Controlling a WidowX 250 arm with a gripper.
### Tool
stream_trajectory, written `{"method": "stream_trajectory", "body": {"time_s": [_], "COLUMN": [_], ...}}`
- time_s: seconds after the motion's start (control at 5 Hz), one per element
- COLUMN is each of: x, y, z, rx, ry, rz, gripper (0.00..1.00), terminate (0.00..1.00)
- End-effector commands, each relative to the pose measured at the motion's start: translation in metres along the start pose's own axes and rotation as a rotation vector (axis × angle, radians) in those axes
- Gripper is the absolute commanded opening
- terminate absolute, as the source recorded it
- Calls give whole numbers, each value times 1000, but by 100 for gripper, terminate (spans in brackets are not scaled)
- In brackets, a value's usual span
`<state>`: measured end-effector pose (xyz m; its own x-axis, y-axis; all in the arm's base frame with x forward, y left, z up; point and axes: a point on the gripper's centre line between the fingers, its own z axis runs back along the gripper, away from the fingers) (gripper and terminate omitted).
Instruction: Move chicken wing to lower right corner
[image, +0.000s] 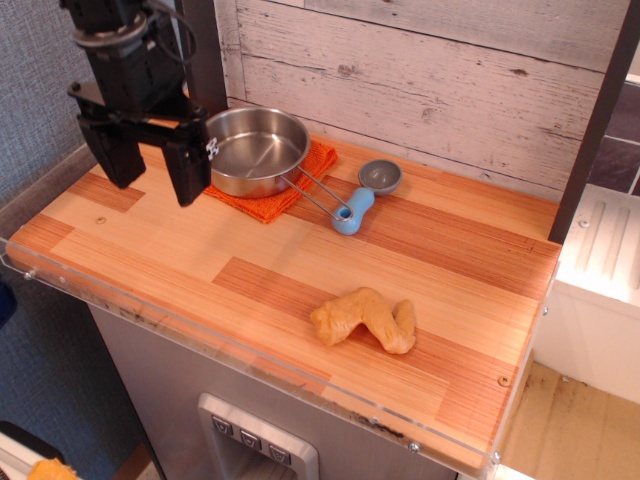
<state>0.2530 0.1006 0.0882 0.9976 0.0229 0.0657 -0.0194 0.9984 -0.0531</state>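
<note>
Countertop (200, 250): striped light and reddish-brown wood, edged by a clear acrylic rim along the front and right.
Lower right corner (480, 420): bare wood with a small screw near the rim.
Gripper (150, 160): black, raised over the far left of the counter; its two fingers hang spread wide apart with nothing between them.
Steel pot (255, 150): round, upright, just right of the gripper, its wire handle reaching toward the scoop.
Orange cloth (270, 200): lies flat beneath the pot.
Chicken wing (365, 320): tan, bent and lumpy, lying alone on the wood right of centre near the front edge, well apart from the gripper.
Scoop (362, 195): grey bowl, blue handle, beside the pot.
</note>
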Motion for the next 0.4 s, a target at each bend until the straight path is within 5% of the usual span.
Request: {"method": "stream_trajectory", "body": {"time_s": [0.0, 0.2], "x": [-10, -10], "y": [8, 8], "z": [6, 6], "rx": [27, 27], "ry": [-22, -22], "rz": [-25, -25], "gripper": [100, 100], "terminate": [0, 100]}}
